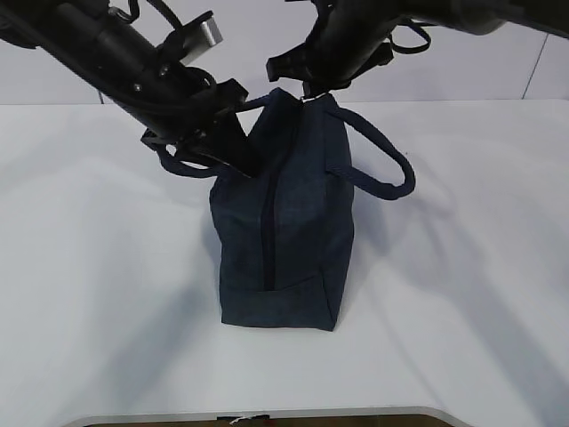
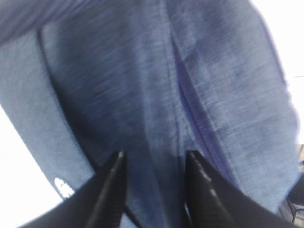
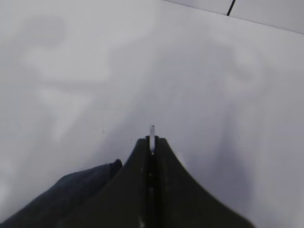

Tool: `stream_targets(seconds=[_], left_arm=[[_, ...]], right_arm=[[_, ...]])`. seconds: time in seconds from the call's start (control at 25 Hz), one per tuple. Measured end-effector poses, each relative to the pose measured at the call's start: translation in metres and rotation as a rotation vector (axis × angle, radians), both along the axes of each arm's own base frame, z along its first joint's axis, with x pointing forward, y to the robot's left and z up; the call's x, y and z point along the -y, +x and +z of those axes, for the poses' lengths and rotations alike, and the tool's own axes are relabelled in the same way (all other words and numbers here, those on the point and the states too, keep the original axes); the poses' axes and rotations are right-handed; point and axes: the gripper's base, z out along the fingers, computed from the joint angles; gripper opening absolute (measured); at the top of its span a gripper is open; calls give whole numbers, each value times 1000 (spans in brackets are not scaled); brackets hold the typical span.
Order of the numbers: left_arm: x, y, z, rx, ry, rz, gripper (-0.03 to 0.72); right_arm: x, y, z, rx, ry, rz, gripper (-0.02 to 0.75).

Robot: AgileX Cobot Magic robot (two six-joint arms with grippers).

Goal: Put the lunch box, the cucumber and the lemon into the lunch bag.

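The navy lunch bag (image 1: 284, 213) sits zipped at table (image 1: 89, 267) centre, so closing seems done: the left end effector (image 2: 153, 164) stands slightly parted around its fabric, the right end effector (image 3: 152, 140), at twelve o'clock, pinches what may be the zipper pull; next, release.

Both arms are finished in black, with thick rounded links and loose black cables looped beside the wrists. A small silver block is mounted on the left arm (image 1: 107, 53). The fingers (image 2: 111, 190) are seen as dark, tapered blades with ridged inner edges.
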Motion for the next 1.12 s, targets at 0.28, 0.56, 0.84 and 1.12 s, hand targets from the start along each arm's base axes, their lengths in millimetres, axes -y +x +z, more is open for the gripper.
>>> stream_targets(seconds=[0.28, 0.56, 0.84, 1.12], left_arm=[[0, 1, 4, 3, -2, 2, 293], [-3, 16, 35, 75, -7, 61, 323], [-12, 23, 40, 89, -11, 94, 408], [-7, 30, 27, 52, -42, 110, 417]], right_arm=[[-1, -3, -2, -35, 3, 18, 5], [-1, -3, -2, -42, 12, 22, 5], [-1, -3, -3, -47, 14, 24, 5], [-2, -3, -3, -47, 14, 25, 5]])
